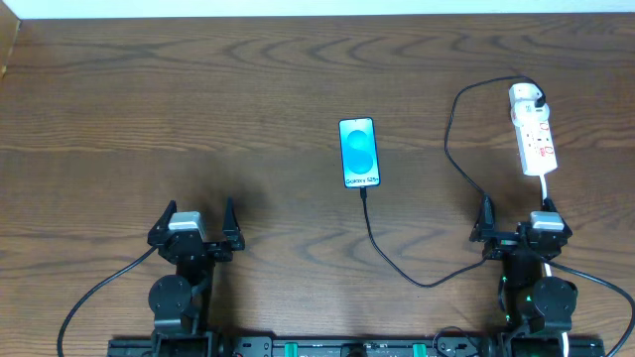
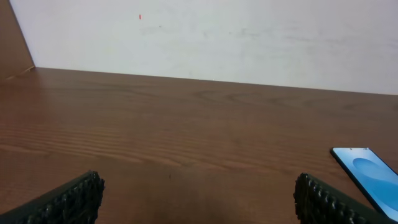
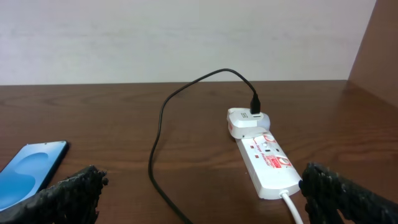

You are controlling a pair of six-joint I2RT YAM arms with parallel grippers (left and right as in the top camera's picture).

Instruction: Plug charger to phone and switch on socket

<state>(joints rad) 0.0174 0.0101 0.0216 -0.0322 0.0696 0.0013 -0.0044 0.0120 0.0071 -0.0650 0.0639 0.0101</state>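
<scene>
The phone (image 1: 358, 153) lies flat mid-table with its cyan screen lit; it also shows at the right edge of the left wrist view as the phone (image 2: 370, 177). The black charger cable (image 1: 397, 263) runs from the phone's near edge in a loop up to a white adapter (image 3: 247, 121) on the far end of the socket (image 1: 534, 134). I cannot tell whether the tip is seated in the phone. My left gripper (image 1: 198, 213) stands open over bare wood, left of the phone. My right gripper (image 1: 517, 213) is open just short of the socket (image 3: 267, 158).
The socket's white cord (image 3: 292, 208) leads back toward my right arm. A pale wall stands behind the table's far edge (image 2: 199, 79). Wooden side panels rise at the far left and far right corners.
</scene>
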